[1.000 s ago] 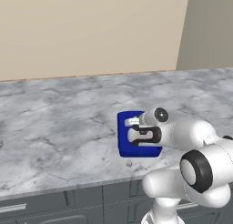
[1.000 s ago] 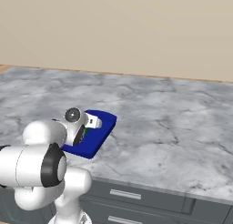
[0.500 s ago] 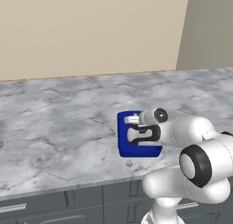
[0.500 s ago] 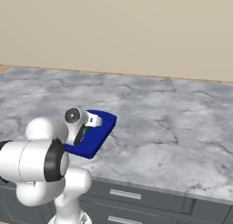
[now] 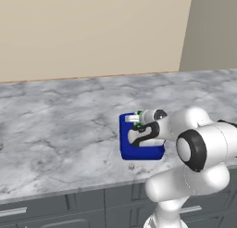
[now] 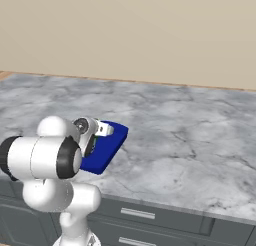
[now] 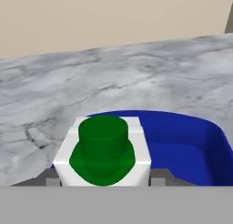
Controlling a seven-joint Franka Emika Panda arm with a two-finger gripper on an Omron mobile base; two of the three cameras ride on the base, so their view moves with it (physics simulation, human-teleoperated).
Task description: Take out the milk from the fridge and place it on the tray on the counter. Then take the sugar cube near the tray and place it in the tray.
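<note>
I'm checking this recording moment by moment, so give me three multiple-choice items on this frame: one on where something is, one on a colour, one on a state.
1. Where is the milk?
A. over the tray
B. on a fridge shelf
C. on the floor

2. What colour is the milk's cap?
A. red
B. green
C. yellow

3. How does the gripper stand?
A. wide open and far from everything
B. shut on the sugar cube
C. shut on the milk

Answers:
1 A, the hand view shows the carton above the blue tray.
2 B, the cap is plainly green.
3 C, the carton sits between the finger tips, while the cube lies on the counter beside the tray.
</note>
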